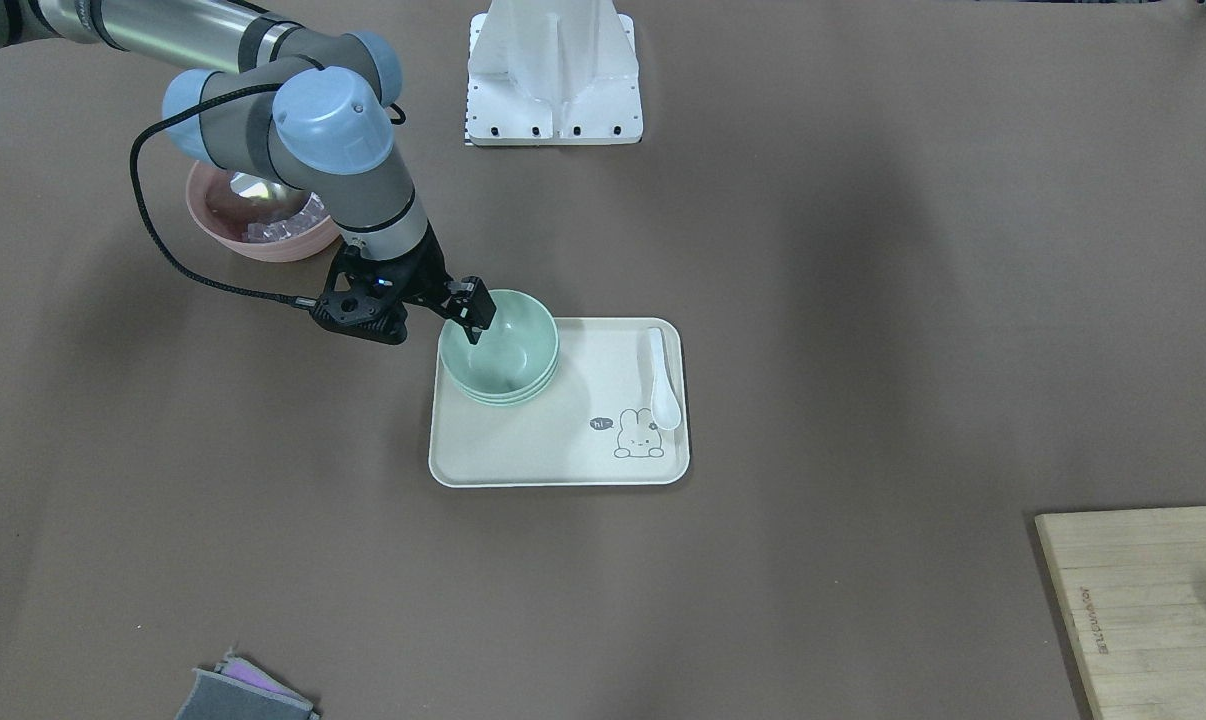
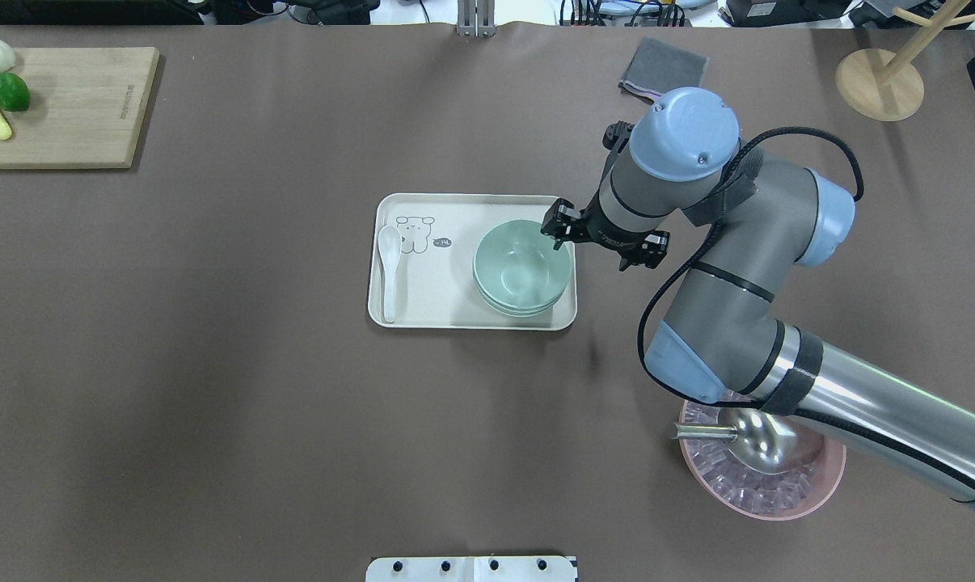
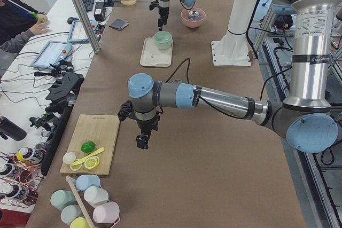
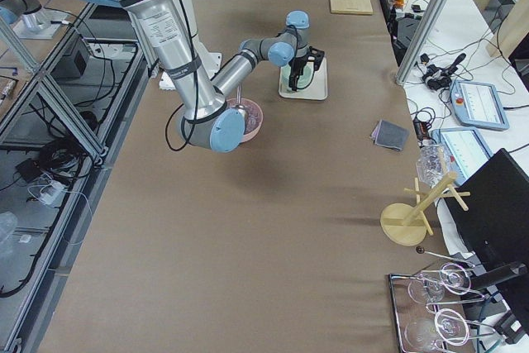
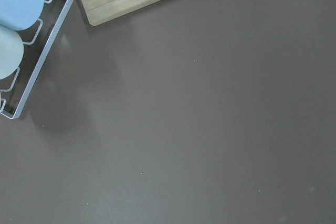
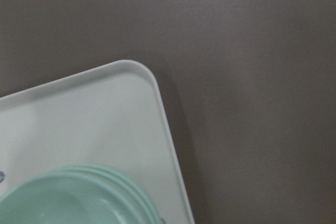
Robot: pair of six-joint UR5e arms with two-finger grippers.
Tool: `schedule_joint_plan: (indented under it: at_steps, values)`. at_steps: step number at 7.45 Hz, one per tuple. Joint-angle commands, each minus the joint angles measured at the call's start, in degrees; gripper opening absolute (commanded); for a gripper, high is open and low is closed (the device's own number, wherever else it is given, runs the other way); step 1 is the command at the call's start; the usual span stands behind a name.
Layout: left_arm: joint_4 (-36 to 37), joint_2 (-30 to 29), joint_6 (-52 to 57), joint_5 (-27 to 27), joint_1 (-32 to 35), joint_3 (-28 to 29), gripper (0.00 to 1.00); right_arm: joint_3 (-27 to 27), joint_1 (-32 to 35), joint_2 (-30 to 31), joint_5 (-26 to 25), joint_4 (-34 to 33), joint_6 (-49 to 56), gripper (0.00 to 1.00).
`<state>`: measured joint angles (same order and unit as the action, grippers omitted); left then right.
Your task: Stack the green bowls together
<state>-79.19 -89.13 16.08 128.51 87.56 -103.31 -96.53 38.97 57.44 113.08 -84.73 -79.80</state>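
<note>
Green bowls [image 6: 79, 198] nested on the cream tray [image 6: 105, 108]: stacking looks done

Three rims show one inside another at the lower left of the right wrist view, and the stack sits in the tray's corner, mid-frame overhead. Right hand [image 1: 471, 315] hovers at the stack's upper-left rim in the front view, fingers seemingly apart and gripping nothing; I judge that only its pull-away is left. Left hand [image 3: 142, 141] hangs over the tabletop [image 3: 176, 185], well apart from the tray; its fingers are parted

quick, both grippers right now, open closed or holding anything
left gripper: open, holding nothing.
right gripper: at the rim of the top bowl, open, not clamped.
</note>
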Motion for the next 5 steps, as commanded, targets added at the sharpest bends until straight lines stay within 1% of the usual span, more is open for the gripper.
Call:
schedule_joint_plan:
  at_steps: [1,4,5]
  values:
    - [0.0,0.0,-0.1,0.1,0.1,0.5,0.98,-0.1,4.1,4.0,1.7,-0.3,9.5,1.00]
    - [-0.5,0.5,-2.4,1.7,0.2,0.9,0.98,-0.4,13.8,11.3,11.1,-0.3,29.6,1.00]
    - [-1.2,1.9,-2.3,1.7,0.2,0.7,0.98,-0.5,17.6,14.1,13.1,-0.3,36.6,1.00]
